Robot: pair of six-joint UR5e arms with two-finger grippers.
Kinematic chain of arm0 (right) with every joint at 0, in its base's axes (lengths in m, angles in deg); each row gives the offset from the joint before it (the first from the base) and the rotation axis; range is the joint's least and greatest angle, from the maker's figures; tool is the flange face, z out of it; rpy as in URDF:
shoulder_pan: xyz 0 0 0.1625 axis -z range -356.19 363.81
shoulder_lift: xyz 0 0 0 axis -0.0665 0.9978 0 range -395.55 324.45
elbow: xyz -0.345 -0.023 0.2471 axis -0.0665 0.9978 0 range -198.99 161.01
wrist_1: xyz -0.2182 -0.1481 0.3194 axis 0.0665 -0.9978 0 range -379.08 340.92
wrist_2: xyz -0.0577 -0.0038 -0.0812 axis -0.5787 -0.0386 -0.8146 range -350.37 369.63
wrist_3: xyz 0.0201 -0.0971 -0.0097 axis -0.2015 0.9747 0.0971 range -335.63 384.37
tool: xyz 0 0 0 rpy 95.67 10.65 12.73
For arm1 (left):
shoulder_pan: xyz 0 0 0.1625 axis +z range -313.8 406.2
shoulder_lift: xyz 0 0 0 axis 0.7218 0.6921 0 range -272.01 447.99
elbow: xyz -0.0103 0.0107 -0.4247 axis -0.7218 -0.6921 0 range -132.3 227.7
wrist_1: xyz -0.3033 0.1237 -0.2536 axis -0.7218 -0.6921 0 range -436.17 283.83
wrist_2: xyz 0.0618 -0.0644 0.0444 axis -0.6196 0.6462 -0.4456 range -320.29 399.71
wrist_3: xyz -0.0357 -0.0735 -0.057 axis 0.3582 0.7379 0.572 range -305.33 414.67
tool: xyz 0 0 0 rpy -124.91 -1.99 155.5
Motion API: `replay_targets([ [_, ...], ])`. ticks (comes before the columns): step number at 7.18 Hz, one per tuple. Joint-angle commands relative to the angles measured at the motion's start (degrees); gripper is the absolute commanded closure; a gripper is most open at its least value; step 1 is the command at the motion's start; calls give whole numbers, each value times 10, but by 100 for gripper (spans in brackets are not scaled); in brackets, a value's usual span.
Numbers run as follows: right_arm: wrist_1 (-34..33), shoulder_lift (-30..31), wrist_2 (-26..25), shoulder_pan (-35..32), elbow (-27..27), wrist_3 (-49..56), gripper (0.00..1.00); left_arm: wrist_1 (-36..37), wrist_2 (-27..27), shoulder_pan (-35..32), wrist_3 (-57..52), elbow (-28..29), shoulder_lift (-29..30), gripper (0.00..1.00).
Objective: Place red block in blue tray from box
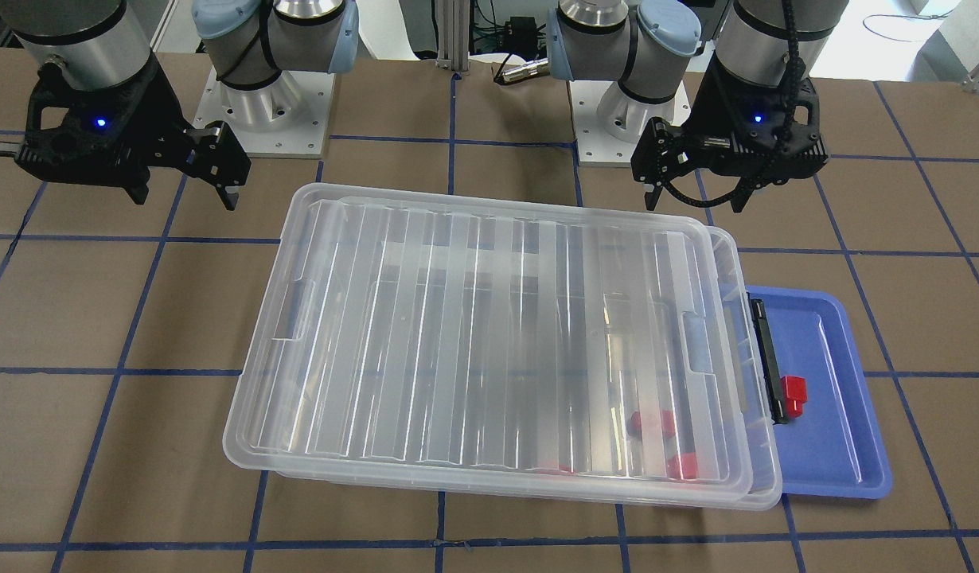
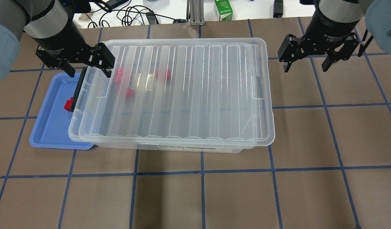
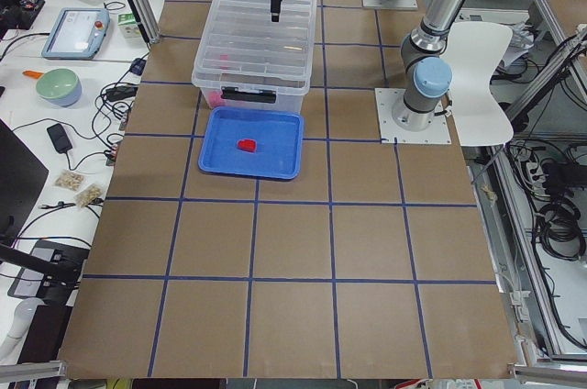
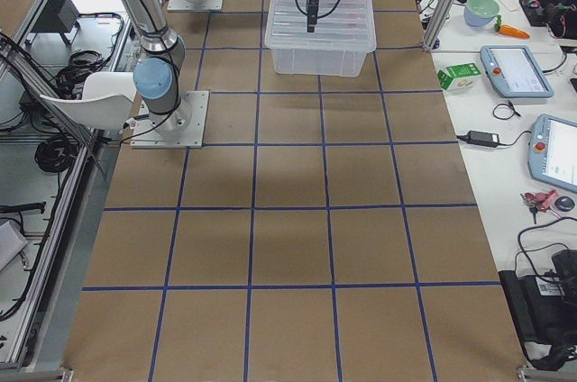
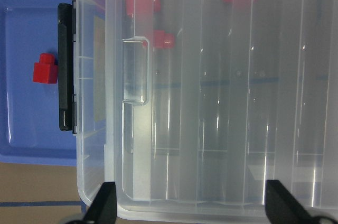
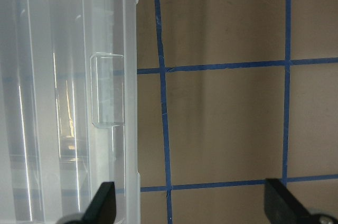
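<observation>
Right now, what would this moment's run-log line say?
red block in blue tray | lid on box | other blocks inside | left gripper open, empty | right gripper open, empty

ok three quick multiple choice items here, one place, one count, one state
1. Where does the blue tray lie? A on top of the box B beside the box at its black latch end C beyond the box's other end
2. How many red blocks lie in it? A none B one C three
3. The left gripper is: A open, empty B shut on a red block C shut on the latch
B, it juts out past the latch; B, one red block shows there; A, jaws wide apart.
</observation>
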Motion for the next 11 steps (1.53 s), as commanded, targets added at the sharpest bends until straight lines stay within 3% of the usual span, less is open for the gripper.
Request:
replay_targets([
  [1,-1,1,0,-1,0,2,0,-2,-3,-8,0,-3,0,0],
  [11,3,5,-2,-1,-1,3,0,-1,-3,-9,0,4,-9,0],
])
